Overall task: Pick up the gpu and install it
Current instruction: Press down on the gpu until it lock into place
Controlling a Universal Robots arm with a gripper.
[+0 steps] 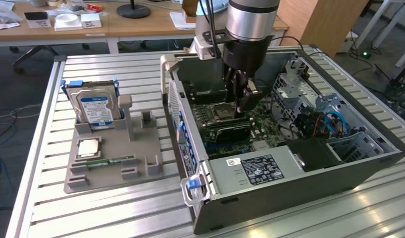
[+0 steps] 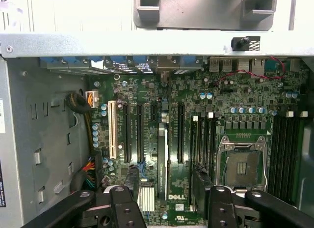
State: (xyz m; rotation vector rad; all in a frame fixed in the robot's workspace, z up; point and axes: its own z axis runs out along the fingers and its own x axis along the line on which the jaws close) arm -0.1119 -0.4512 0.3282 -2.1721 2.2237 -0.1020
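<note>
Hovering inside case (image 1: 301, 163) over motherboard (image 2: 235, 105), gripper (image 1: 242, 106) spread wide, holding nothing. Gpu (image 2: 162, 159) sitting on edge in slot, lined up between fingers (image 2: 122, 208), just past tips, touching neither. CPU socket (image 2: 244, 164) outside one finger.

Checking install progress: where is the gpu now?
In the exterior view the gpu stands on edge on the motherboard inside the computer case, below the open gripper, near the CPU socket.

Green motherboard (image 2: 196, 115), black gpu (image 1: 230, 132), silver hard drive (image 1: 96, 106) blue-white label, grey tray (image 1: 146, 168)
</note>
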